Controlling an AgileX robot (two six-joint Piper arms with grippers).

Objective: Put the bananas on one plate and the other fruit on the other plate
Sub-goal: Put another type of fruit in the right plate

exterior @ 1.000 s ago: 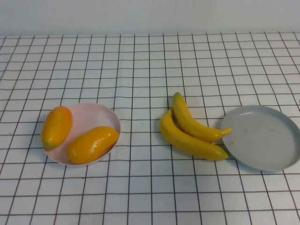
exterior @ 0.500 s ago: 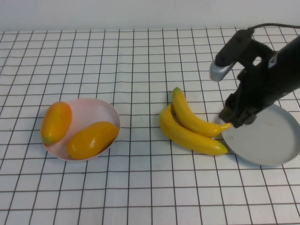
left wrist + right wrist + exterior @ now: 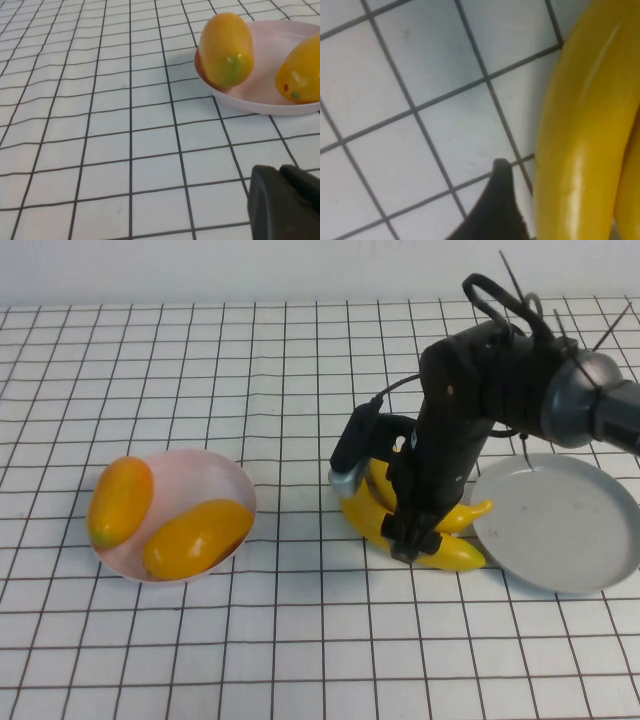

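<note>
Yellow bananas point(image 3: 452, 552) lie on the table beside the grey plate point(image 3: 560, 530); the right end effector point(image 3: 405, 540) sits low over them, apparently to grasp, grip unclear. Mangoes point(image 3: 196, 538) fill the pink plate point(image 3: 200, 472). The left end effector point(image 3: 285, 205) idles nearby, grip unclear.

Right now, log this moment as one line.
right gripper down at bananas | left gripper near pink plate | mangoes plated | grey plate bare

The black right arm reaches down with its right gripper point(image 3: 408, 532) lowered onto the two long curved yellow plastic bananas point(image 3: 452, 552). The left gripper point(image 3: 285, 202) hovers near the bananas' far-side pink plate.
</note>
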